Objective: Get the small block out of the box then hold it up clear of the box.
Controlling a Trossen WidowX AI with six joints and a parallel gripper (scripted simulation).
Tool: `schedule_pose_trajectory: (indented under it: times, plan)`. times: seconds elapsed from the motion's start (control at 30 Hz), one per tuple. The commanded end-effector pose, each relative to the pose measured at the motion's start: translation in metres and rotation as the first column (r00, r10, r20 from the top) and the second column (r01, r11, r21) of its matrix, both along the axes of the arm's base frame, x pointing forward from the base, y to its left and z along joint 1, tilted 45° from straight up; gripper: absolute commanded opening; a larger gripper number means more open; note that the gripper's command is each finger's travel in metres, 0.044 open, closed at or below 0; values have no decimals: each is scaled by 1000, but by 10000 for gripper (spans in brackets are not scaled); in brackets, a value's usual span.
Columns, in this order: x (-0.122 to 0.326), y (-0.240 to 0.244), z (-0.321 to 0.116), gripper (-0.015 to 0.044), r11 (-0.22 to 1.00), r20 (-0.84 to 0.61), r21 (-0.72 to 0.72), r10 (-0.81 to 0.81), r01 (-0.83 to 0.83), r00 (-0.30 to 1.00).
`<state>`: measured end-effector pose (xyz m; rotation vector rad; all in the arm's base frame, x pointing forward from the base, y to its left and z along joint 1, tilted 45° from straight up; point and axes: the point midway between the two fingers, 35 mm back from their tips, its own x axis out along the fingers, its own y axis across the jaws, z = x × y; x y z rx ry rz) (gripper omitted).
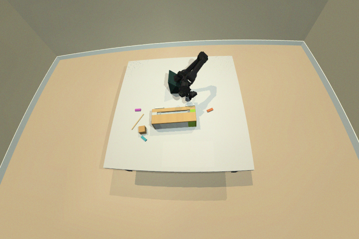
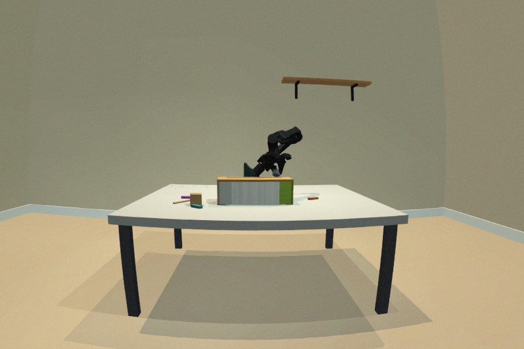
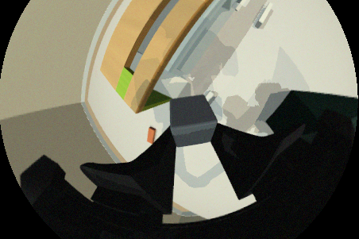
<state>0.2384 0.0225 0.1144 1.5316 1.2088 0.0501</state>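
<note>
My gripper (image 1: 190, 97) (image 2: 279, 168) (image 3: 189, 125) is shut on a small dark grey block (image 1: 188, 99) (image 2: 276, 172) (image 3: 191, 112). The block sits between the fingertips, raised above the table and behind the box. The box (image 1: 174, 118) (image 2: 254, 179) (image 3: 119, 48) stands upright, with wooden top strips, a slot between them, a clear front and a green right end. In the top view the block is just beyond the box's back edge, near the green end. It looks apart from the box; the exact gap is hard to tell.
An orange-red piece (image 1: 209, 109) (image 2: 312, 198) (image 3: 151, 135) lies right of the box. A tan cube (image 1: 142, 129) (image 2: 195, 199), teal piece (image 1: 143, 138), magenta piece (image 1: 138, 109) and thin stick (image 1: 137, 121) lie left. A dark green wedge (image 1: 172, 82) (image 2: 248, 170) stands beside the arm.
</note>
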Motion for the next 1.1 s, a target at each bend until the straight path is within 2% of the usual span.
schedule_pose_trajectory:
  times: [0.0,0.27,0.53,0.8,1.07]
  plan:
    - [1,-3,6,0,992,-102,80,-90,98,991]
    - [-2,-6,11,0,934,-331,203,-217,294,918]
    - [-5,-8,17,0,826,-557,273,-282,493,781]
    - [-8,-11,22,0,682,-754,281,-279,676,595]
    - [-11,-14,28,0,515,-902,228,-208,826,378]
